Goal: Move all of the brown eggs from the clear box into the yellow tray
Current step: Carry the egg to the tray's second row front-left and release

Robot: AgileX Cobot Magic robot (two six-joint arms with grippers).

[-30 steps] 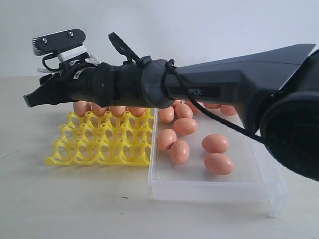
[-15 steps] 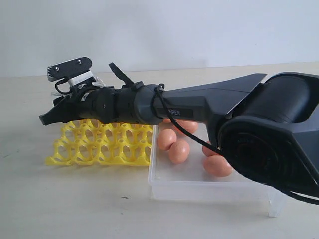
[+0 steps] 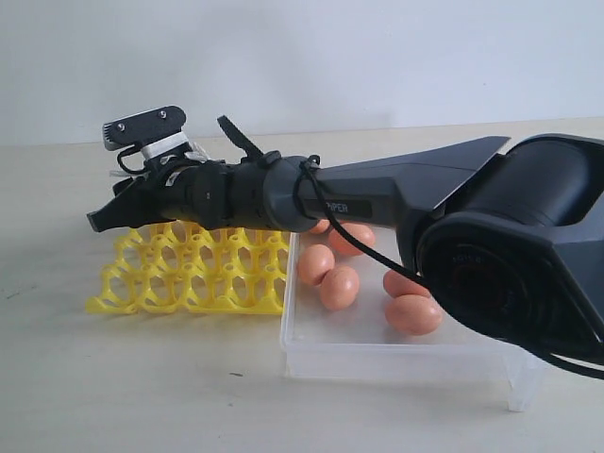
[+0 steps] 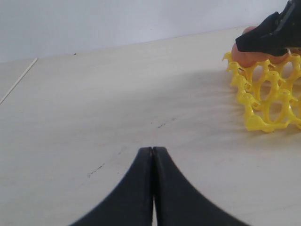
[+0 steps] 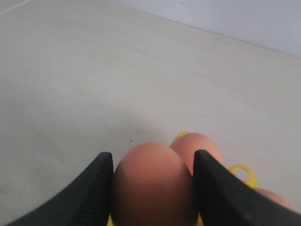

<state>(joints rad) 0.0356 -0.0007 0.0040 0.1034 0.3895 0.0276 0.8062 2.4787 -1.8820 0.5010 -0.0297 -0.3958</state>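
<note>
My right gripper (image 5: 154,155) is shut on a brown egg (image 5: 153,186), whose sides touch both black fingers. In the exterior view that gripper (image 3: 100,221) hangs low over the far left corner of the yellow tray (image 3: 189,276), and the arm hides the tray's back row. A second egg (image 5: 197,143) sits in a tray cup just beyond the held one. The clear box (image 3: 406,351) to the right of the tray holds several brown eggs (image 3: 340,288). My left gripper (image 4: 153,149) is shut and empty over bare table, left of the tray (image 4: 268,101).
The right arm's long black body (image 3: 377,198) stretches across the box and the tray and hides the eggs behind it. The pale table (image 3: 142,377) runs in front of the tray and box. A plain wall stands behind.
The right arm has come down towards the tray's back row and drawn a little to the right, still holding the egg. The tray's back-row eggs are now hidden behind it.
</note>
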